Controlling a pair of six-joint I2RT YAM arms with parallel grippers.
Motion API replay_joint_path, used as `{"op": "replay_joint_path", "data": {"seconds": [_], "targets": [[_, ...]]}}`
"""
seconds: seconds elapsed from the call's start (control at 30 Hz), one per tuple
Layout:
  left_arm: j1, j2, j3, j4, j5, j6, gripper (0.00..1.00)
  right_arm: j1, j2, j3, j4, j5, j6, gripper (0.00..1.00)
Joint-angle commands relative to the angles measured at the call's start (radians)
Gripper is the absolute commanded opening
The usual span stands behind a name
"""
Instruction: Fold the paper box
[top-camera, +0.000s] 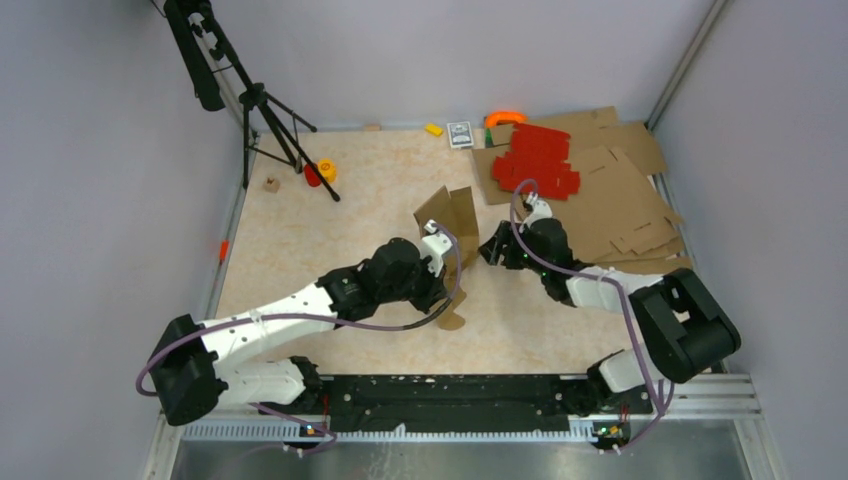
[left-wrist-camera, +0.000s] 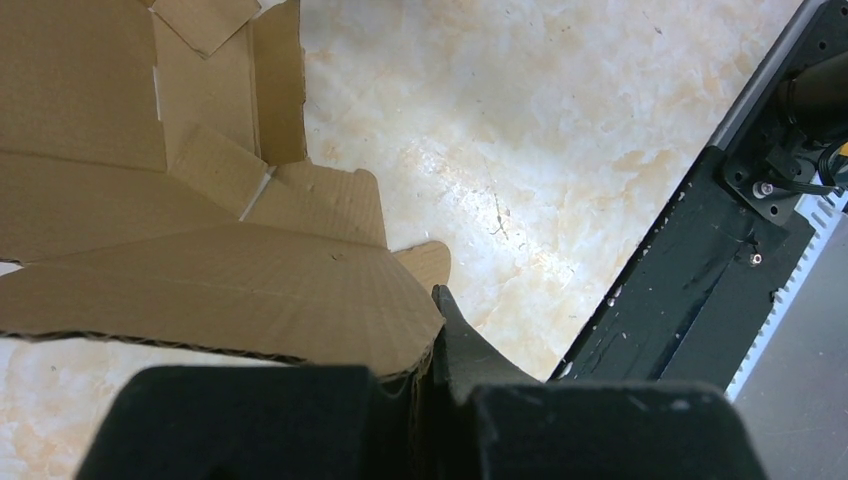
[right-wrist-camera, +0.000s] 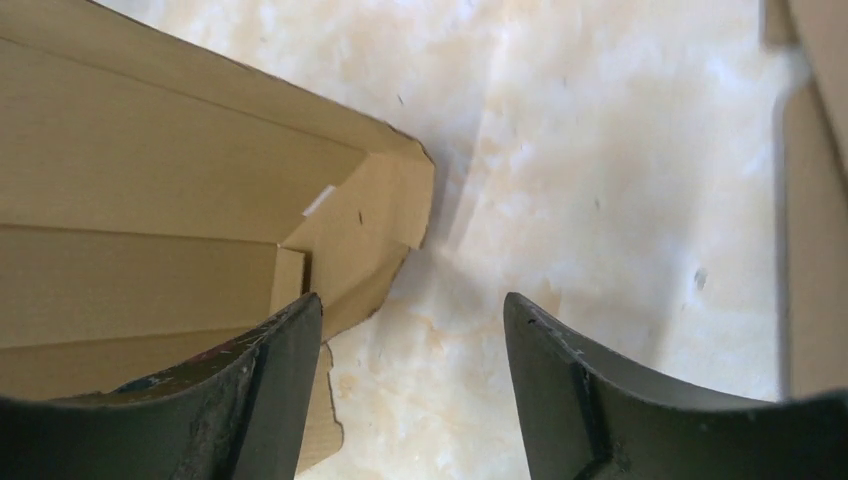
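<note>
Brown corrugated edge pinched in the left gripper, seemingly clamped tight | right gripper spread wide, nothing between its jaws, one finger just beside a flap | paper box mid-table between both arms, one panel tilted up | red sheets atop flat brown sheets, far right.

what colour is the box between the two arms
Plain brown with no print. The box shows best in the left wrist view.
</note>
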Motion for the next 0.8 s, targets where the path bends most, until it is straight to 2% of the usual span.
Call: {"op": "replay_joint_path", "data": {"seconds": [0.0,0.1,0.27,0.4,0.53,0.67,0.7,0.77], "targets": [[-0.005,0.019,0.019,-0.062,0.016,0.001,0.0,-0.061,-0.034,0.048,0.143,-0.206,-0.24,0.68],[-0.004,0.024,0.024,-0.061,0.021,0.0,0.0,-0.069,0.013,0.118,0.136,-0.279,-0.397,0.69],[-0.004,0.028,0.028,-0.059,0.024,0.004,0.0,-0.069,0.126,0.215,0.167,-0.309,-0.56,0.79],[-0.004,0.029,0.032,-0.067,0.025,0.007,0.0,-0.071,0.218,0.302,0.168,-0.361,-0.65,0.85],[-0.005,0.026,0.032,-0.072,0.022,0.009,0.0,-0.084,0.281,0.378,0.156,-0.403,-0.665,0.84],[-0.005,0.021,0.031,-0.078,0.019,0.009,0.0,-0.091,0.313,0.418,0.114,-0.518,-0.662,0.72],[-0.005,0.02,0.03,-0.08,0.016,0.011,0.0,-0.092,0.311,0.414,0.111,-0.537,-0.65,0.64],[-0.005,0.016,0.031,-0.083,0.009,0.012,0.0,-0.091,0.293,0.39,0.117,-0.538,-0.618,0.43]]}}
